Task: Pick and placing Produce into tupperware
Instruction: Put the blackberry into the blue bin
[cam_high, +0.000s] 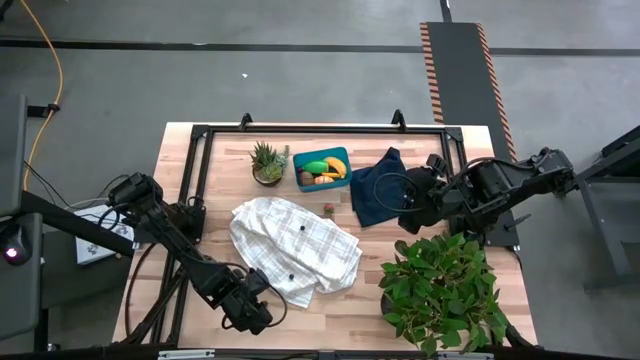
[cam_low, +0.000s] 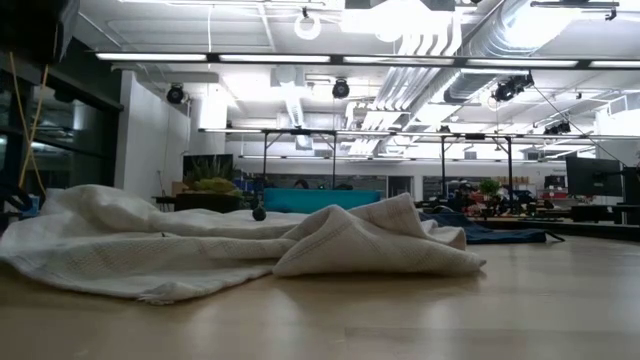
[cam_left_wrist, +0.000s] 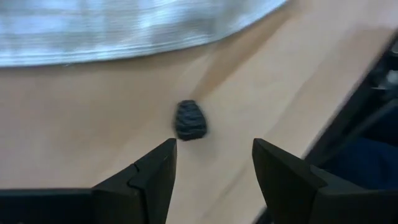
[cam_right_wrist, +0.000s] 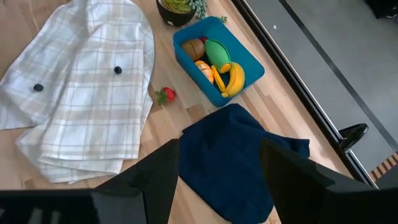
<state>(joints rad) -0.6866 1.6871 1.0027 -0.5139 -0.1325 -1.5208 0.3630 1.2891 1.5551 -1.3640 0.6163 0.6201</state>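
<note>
High view: the teal tupperware (cam_high: 322, 168) is seen at the far side of the tabletop (cam_high: 180, 190), just beside a small spiky potted plant (cam_high: 267, 163), w/ banana (cam_high: 336, 166), a green piece (cam_high: 317, 166), an orange piece (cam_right_wrist: 204, 68) and a brown piece (cam_right_wrist: 193, 48) already inside. Count of produce in the box: approx. 4, poss. more hidden. Left outside: 1 red strawberry-like piece (cam_high: 329, 210) on bare wood between the box and the white checked cloth (cam_high: 295, 247); 2 dark berries (cam_right_wrist: 38, 88) are seen lying on that cloth in the right wrist view, and 1 dark berry (cam_left_wrist: 189, 120) on bare wood in the left wrist view, so 3-4 loose pcs (overlap can't be ruled out).

Left end effector (cam_left_wrist: 213, 163) is held low near the tabletop's near edge, fingers apart and empty, the dark berry just ahead of the gap. Right end effector (cam_right_wrist: 219, 163) is hovering over the navy cloth (cam_right_wrist: 233, 155), fingers apart, nothing held.

Handling, as judged: the berry is likely light, small, bumpy, prob. rigid plastic; apt to roll or squirt out if pinched off-centre. A grip across its widest middle is advised, fingers brought down to the wood on both sides.

Also counted: 2 cloths, 2 plants (incl. a big leafy plant (cam_high: 445, 290)), 1 container.
</note>
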